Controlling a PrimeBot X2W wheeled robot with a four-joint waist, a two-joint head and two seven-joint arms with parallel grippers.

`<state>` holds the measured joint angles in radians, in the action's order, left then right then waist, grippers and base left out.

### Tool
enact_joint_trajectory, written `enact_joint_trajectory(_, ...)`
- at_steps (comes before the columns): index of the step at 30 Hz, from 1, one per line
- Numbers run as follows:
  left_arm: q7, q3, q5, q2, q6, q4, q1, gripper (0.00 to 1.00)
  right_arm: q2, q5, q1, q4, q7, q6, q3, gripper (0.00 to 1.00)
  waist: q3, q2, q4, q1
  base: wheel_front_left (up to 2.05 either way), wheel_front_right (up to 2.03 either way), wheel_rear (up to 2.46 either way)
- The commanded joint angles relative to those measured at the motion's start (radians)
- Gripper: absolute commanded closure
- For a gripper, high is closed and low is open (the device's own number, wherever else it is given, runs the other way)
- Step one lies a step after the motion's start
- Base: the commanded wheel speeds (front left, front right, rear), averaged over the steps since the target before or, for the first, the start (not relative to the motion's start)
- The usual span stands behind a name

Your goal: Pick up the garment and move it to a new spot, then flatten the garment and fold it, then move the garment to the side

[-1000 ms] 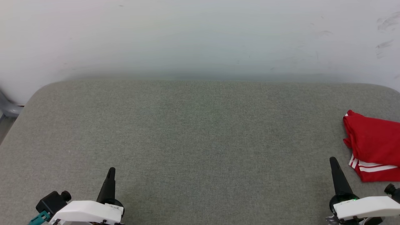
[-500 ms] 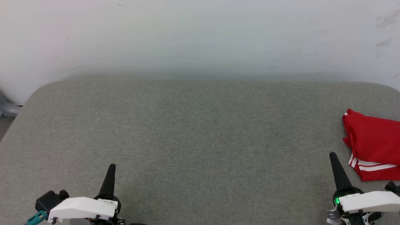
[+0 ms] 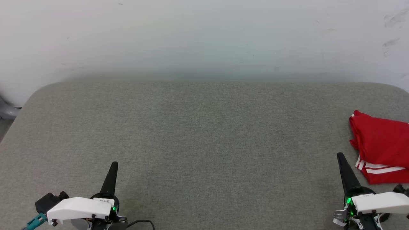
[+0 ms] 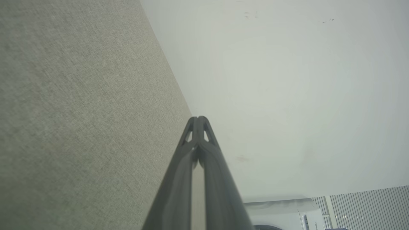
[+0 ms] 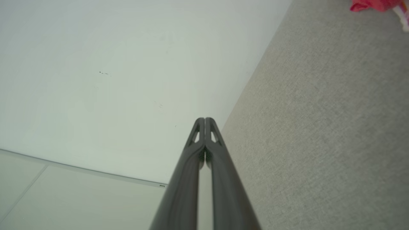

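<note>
Coarse grey woven surface (image 3: 204, 134), loosely folded red garment (image 3: 380, 143), white stripes, right edge

i see the garment (image 3: 381, 143), red with white stripes, folded and rumpled, far right on the grey bench (image 3: 204, 134).

I saw the garment (image 3: 381, 148) lying on the padded table (image 3: 204, 134) at its right edge, with the wall (image 3: 204, 38) behind the table. My right gripper (image 3: 340, 155) stood just left of the garment, not touching it, and my left gripper (image 3: 114, 164) stood well apart at the near left.
</note>
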<state>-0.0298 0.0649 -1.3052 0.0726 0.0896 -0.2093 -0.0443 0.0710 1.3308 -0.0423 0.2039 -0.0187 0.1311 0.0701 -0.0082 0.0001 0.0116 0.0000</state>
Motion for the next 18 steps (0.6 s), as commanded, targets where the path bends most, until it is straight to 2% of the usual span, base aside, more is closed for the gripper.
enact_joint_trajectory(1,-0.005,0.003,-0.024,-0.002,0.01,0.001,-0.019,1.0,0.005,0.023,-0.024,0.0,-0.008,0.0,0.002,1.0,0.0,-0.0001,0.0,0.0,0.0,0.0,0.0)
enact_joint_trajectory(18,-0.043,0.024,-0.171,-0.008,0.027,-0.018,-0.047,1.0,0.002,0.165,-0.047,0.02,-0.043,0.0,0.01,1.0,0.005,-0.0001,-0.006,0.0,0.0,0.0,0.0)
